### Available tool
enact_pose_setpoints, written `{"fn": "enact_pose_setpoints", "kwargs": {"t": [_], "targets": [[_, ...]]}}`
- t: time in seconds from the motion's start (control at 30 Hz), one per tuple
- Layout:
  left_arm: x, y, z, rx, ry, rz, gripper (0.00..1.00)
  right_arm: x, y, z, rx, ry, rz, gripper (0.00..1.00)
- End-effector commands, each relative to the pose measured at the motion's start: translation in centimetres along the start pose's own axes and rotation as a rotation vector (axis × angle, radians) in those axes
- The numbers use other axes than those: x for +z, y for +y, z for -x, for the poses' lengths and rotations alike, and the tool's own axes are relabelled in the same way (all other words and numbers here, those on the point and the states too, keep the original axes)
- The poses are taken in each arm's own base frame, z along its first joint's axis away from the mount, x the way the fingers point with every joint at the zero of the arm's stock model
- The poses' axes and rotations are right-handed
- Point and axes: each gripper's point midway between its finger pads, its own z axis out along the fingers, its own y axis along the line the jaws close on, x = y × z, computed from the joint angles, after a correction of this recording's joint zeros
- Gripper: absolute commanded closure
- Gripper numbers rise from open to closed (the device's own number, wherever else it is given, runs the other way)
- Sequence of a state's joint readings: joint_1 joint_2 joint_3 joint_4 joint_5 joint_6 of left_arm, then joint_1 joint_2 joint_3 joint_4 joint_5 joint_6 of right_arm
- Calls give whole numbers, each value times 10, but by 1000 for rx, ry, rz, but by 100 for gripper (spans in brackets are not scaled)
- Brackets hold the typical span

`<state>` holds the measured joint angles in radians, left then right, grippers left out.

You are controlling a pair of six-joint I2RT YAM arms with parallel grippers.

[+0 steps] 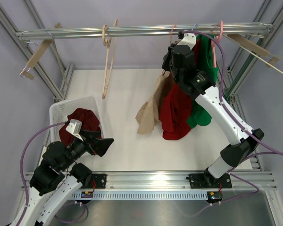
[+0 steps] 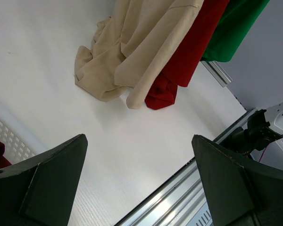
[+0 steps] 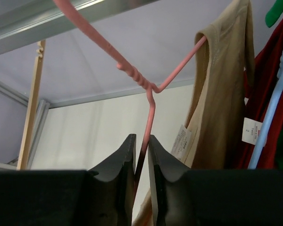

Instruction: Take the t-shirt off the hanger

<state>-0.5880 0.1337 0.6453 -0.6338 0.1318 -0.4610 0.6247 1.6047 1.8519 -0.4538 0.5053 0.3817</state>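
the beige t-shirt (image 3: 221, 94) is hanging from only one arm of the pink hanger (image 3: 153, 89). the fabric is bunching over that arm's tip, and the hanger's other arm is showing bare. in the overhead view the shirt is drooping below the rail (image 1: 132, 32), and its lower end is crumpling on the white table (image 1: 122, 150). judging by this, the removal is partly done: one shoulder seems to be free, the other is yet to slip off, and the shirt is not yet lying apart from the hanger.

the right gripper (image 3: 141, 141) is clenching the hanger's thin pink arm between its fingers, just below the twisted neck. whether the hook is sitting on the rail cannot be told.

a white tag (image 3: 180, 141) is dangling inside the beige shirt, and another white tag (image 3: 251, 131) is showing on the red t-shirt (image 1: 177, 113) beside it. both are carrying print, but it is too small to read. no brand is showing anywhere.

the red t-shirt and a green garment (image 1: 203, 94) are hanging just beside the beige one, touching it, with a light blue hanger (image 3: 269, 122) among them. a bare wooden hanger (image 1: 108, 61) is hanging further left on the rail.

the left gripper (image 2: 139, 141) is hovering with its jaws wide apart and holding nothing. it is sitting well apart from the shirt, near a white basket (image 1: 61, 110) that is holding a dark red garment (image 1: 82, 120).
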Motion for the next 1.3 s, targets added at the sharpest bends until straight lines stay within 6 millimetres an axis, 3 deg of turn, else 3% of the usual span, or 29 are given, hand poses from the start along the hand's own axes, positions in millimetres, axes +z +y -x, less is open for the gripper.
{"fn": "enact_pose_setpoints", "kwargs": {"t": [0.0, 0.1, 0.23, 0.4, 0.5, 0.7, 0.73, 0.77, 0.8, 0.87, 0.9, 0.97, 1.03, 1.1, 1.13, 1.17, 1.23, 1.27], "targets": [[4, -7, 5, 9, -11, -39, 1, -3, 11, 21, 66, -55, 71, 87], [4, -7, 5, 9, -13, -38, 1, -11, 13, 31, 96, -81, 92, 100], [6, -10, 5, 15, 7, -47, 1, -25, 23, 47, 124, -112, 167, 100], [10, -30, 16, 14, 10, -138, 1, -52, 39, 76, 169, -166, 287, 100], [14, -43, 23, 6, 22, -187, 1, -64, 39, 82, 180, -183, 316, 100], [22, -61, 33, -12, 43, -262, 1, -74, 41, 61, 215, -123, 373, 100], [22, -65, 36, -16, 44, -276, 1, -71, 40, 39, 212, -77, 380, 100], [25, -68, 39, -18, 47, -290, 1, -80, 40, 41, 234, -89, 401, 100], [24, -75, 37, -19, 66, -325, 1, -78, 37, 19, 238, -48, 394, 100], [26, -82, 39, -21, 94, -354, 1, -91, 42, 10, 257, -44, 424, 100], [27, -84, 39, -14, 102, -365, 1, -92, 41, -7, 255, -13, 424, 100], [28, -97, 36, 7, 133, -406, 1, -112, 53, -24, 248, 4, 459, 100], [33, -93, 36, 8, 127, -374, 1, -124, 60, -25, 246, 1, 480, 100], [32, -106, 30, 19, 149, -405, 1, -140, 64, -22, 254, -10, 505, 100], [42, -101, 29, 24, 146, -351, 1, -143, 63, -20, 260, -20, 505, 100], [39, -114, 22, 36, 163, -392, 1, -146, 62, -16, 268, -33, 506, 100], [49, -110, 22, 53, 139, -317, 1, -153, 58, -5, 288, -55, 503, 100], [46, -123, 18, 62, 143, -355, 1, -154, 57, -4, 294, -56, 501, 100]]}}
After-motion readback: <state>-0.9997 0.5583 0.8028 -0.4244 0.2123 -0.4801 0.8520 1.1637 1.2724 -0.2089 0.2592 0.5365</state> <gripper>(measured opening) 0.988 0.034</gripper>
